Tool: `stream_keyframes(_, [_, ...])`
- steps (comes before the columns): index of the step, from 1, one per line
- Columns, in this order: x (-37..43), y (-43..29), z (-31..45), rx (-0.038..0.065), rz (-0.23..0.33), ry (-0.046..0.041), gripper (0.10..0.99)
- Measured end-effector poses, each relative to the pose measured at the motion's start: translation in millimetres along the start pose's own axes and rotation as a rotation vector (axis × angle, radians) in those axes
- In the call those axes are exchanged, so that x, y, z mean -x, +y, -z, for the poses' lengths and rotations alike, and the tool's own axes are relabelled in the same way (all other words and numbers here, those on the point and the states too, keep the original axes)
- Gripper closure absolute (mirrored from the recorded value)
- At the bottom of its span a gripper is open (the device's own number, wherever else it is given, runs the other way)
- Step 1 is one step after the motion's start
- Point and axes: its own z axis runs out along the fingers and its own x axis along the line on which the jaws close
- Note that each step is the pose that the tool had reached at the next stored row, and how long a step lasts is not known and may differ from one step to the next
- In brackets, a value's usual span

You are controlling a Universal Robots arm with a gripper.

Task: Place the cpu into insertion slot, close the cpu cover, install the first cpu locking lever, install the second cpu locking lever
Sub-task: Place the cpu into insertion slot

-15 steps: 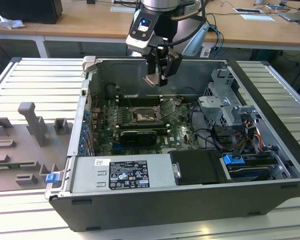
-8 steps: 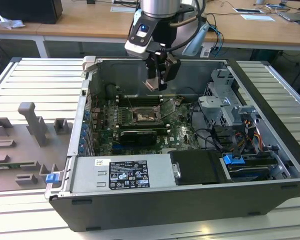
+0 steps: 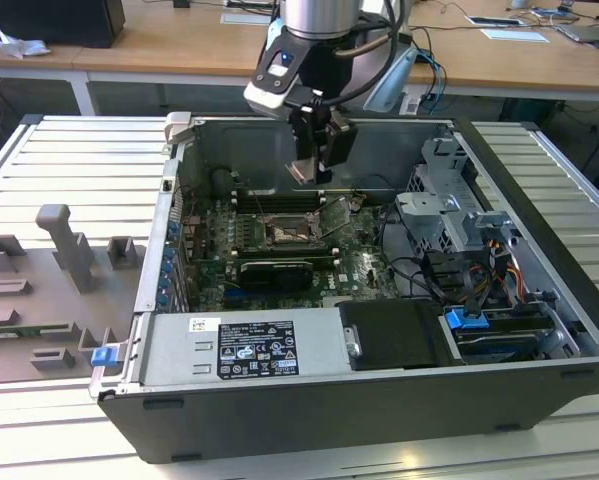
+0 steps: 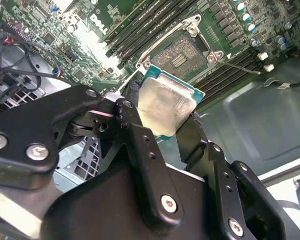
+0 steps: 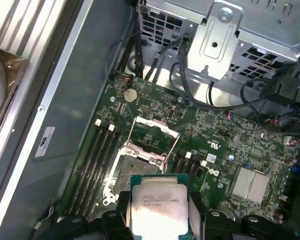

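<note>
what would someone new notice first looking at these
First, the gripper hanging over the open computer case in the exterior view, its fingers shut on the cpu, a pale silvery square. Below it, on the green motherboard, the insertion slot lies uncovered with a dark centre.

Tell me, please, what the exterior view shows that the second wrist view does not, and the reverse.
The exterior view adds the power supply, grey fixtures on the table at the exterior view's left, and desks behind. The second wrist view adds the silvery top of the cpu close up, with its green edge, and screws on the pincer. Both share the pincer shut on the cpu above the board, the open slot and the memory slots.
</note>
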Motion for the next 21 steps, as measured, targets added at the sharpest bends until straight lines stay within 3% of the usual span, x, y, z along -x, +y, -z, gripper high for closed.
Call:
stream_keyframes(7, [0.0,-0.4,-5.9,-0.001,-0.105,-0.0097,0.545])
stream_keyframes(11, [0.0,-0.9,-13.0,-0.002,-0.21,-0.017,0.545])
stream_keyframes(16, [0.0,-1.1,-15.2,-0.002,-0.236,-0.0202,0.545])
stream_keyframes(18, [0.0,-1.1,-16.4,-0.003,-0.244,-0.0282,0.545])
stream_keyframes(21, [-0.1,-1.4,-19.0,-0.004,-0.251,-0.0291,0.545])
